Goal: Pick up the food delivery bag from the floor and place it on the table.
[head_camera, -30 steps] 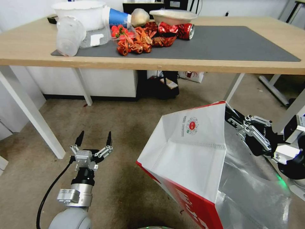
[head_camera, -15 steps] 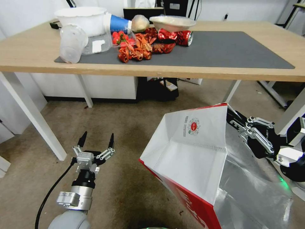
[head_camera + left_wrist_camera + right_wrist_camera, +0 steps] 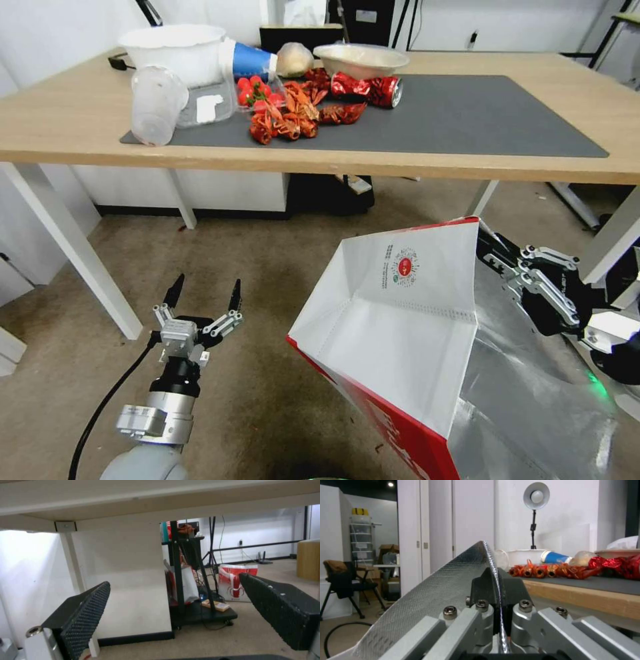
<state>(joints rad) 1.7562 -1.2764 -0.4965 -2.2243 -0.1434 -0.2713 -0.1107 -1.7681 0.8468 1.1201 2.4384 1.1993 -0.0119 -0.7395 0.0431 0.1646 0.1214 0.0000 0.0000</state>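
Observation:
The food delivery bag [image 3: 400,333], white with a red side panel, round red logo and silver foil lining, hangs tilted off the floor [image 3: 253,267] at the lower right. My right gripper [image 3: 492,245] is shut on its upper foil edge. In the right wrist view the foil sheet [image 3: 433,600] is pinched between that gripper's fingers [image 3: 493,582]. My left gripper [image 3: 204,293] stands open low on the left, apart from the bag, its pads [image 3: 83,615] wide with nothing between them. The table [image 3: 427,167], light wood with a dark grey mat [image 3: 467,113], lies ahead and above the bag.
On the mat's left end sit a white bowl [image 3: 177,47], a clear cup [image 3: 155,103], a blue cup [image 3: 252,59], red crayfish shells [image 3: 287,117] and a crushed red can [image 3: 370,88]. White table legs [image 3: 73,253] stand left. A small red-print bag [image 3: 238,582] sits under the table.
The whole head view has shifted: the table sits lower in it and more of its top shows, so the camera moved. The bag stays held by my right gripper; the left stays open.

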